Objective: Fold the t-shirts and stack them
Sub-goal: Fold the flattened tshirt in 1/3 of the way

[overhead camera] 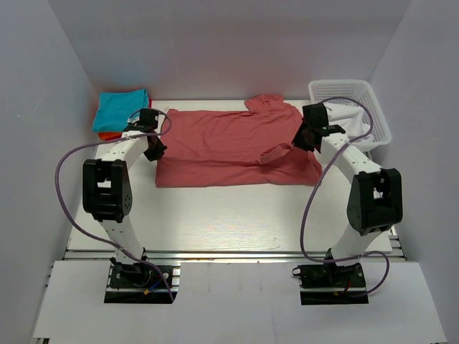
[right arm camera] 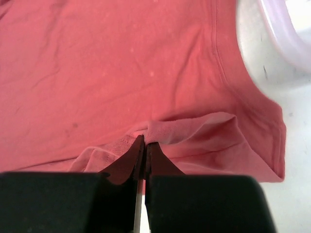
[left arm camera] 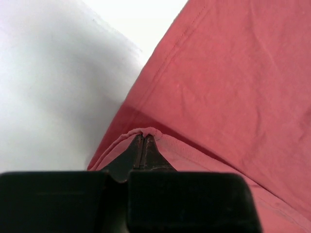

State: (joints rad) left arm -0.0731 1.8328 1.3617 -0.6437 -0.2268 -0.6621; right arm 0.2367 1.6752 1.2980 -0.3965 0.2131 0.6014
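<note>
The teal t-shirt (overhead camera: 120, 109) sits folded far left, while the salmon-red t-shirt (overhead camera: 229, 147) lies spread across the table (overhead camera: 229, 215), its 2 ends pinched by the left gripper (left arm camera: 143, 141) and right gripper (right arm camera: 144, 144), folding seemingly barely begun.

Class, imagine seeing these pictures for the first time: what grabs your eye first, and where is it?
The salmon-red t-shirt spread across the middle dominates. The left gripper and right gripper each pinch a fold of its cloth at opposite ends. A teal t-shirt sits folded in the back-left corner, a white basket back-right.
</note>
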